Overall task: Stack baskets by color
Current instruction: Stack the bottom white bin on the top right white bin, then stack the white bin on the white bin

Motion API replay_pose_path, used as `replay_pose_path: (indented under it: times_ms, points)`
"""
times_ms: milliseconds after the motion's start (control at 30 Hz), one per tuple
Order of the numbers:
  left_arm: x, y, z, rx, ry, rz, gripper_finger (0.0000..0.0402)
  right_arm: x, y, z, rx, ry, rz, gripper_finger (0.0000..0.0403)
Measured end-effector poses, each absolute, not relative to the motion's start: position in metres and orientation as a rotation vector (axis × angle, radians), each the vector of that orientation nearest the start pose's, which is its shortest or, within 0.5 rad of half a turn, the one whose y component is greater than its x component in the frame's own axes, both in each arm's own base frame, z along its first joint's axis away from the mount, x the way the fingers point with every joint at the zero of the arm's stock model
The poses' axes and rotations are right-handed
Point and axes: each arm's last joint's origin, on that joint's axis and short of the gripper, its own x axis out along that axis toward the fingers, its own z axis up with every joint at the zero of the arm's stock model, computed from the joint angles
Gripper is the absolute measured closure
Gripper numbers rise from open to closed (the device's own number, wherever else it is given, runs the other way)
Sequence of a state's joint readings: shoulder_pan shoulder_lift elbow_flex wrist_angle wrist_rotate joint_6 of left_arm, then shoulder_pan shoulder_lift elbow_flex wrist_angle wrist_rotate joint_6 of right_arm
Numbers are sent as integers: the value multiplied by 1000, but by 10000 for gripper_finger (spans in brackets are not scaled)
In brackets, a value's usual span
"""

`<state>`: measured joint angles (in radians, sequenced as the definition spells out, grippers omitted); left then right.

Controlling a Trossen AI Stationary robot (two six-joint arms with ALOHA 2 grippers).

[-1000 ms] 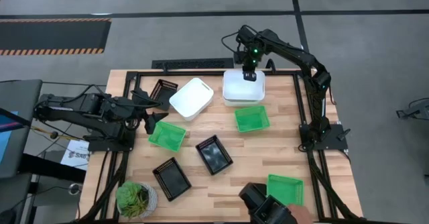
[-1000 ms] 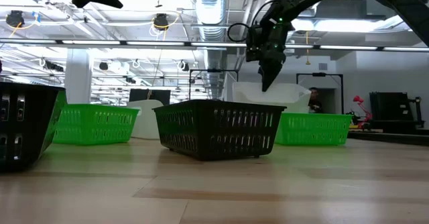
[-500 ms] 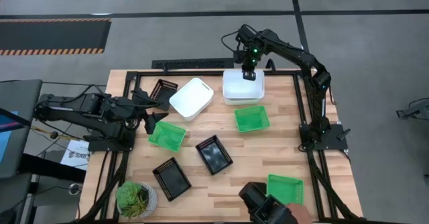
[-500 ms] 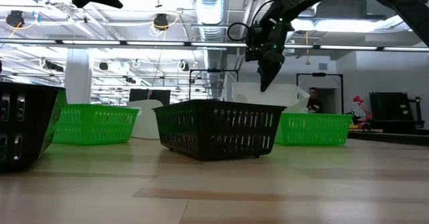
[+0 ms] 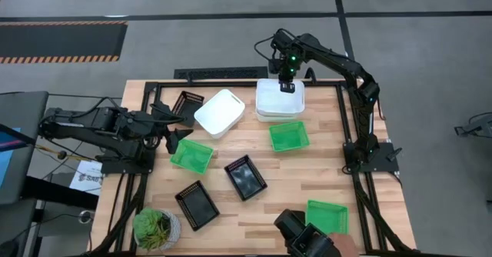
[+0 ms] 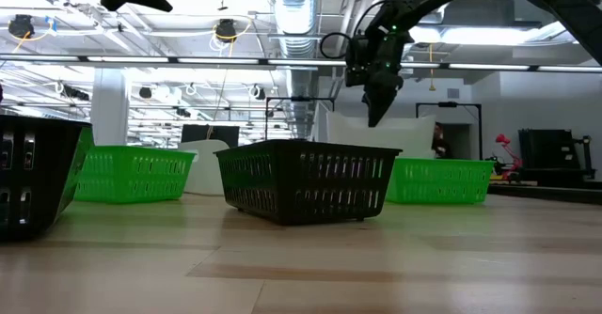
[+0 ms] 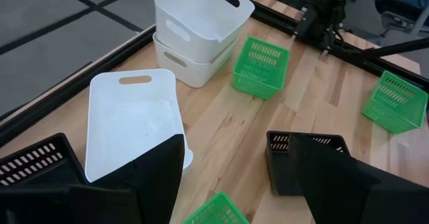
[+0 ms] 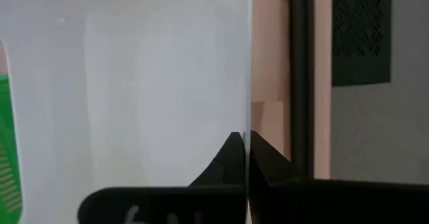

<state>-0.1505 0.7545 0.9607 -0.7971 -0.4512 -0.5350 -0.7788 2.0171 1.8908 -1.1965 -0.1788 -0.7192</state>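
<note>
Two white baskets (image 5: 279, 103) sit nested at the far middle of the table, and my right gripper (image 5: 286, 86) is shut on the upper one's far wall. A third white basket (image 5: 220, 112) lies to their left. Green baskets lie at the centre (image 5: 289, 135), the left (image 5: 191, 155) and the near right (image 5: 327, 216). Black baskets lie at the far left (image 5: 187, 103), the middle (image 5: 246, 177) and the near left (image 5: 197, 205). My left gripper (image 5: 178, 128) hangs open above the table's left side, touching nothing. My right gripper pinches the upper white basket's far wall at its rim (image 8: 249, 125), one finger inside the basket and one outside. The fingers (image 6: 373, 107) come steeply from above, pointing down. The basket sits upright, nested in the white basket beneath it (image 7: 194, 66).
A potted green plant (image 5: 156, 228) stands at the near left corner. A black frame rail (image 5: 223, 74) runs along the table's far edge behind the white stack. Bare wood shows between the stack and the right rail (image 5: 323, 126).
My right gripper has shut on the upper white basket's far wall while staying in place.
</note>
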Motion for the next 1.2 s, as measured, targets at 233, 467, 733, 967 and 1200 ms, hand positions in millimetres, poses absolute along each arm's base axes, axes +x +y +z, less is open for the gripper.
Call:
replay_pose_path:
  times_ms: [233,467,733,967,1200]
  points:
    - [133,-8,341,-341,471,432,145,295,-284,278,3,1239,-46,367]
    - [133,-7,341,-341,471,433,145,295,-283,270,12,1242,-44,346]
    - [134,-7,341,-341,472,433,145,294,-285,251,-5,1286,-64,311]
    - [134,-7,341,-340,471,433,145,297,-285,252,-54,1328,-134,259]
    - [133,-7,341,-347,469,434,145,307,-274,299,-23,1257,-215,208]
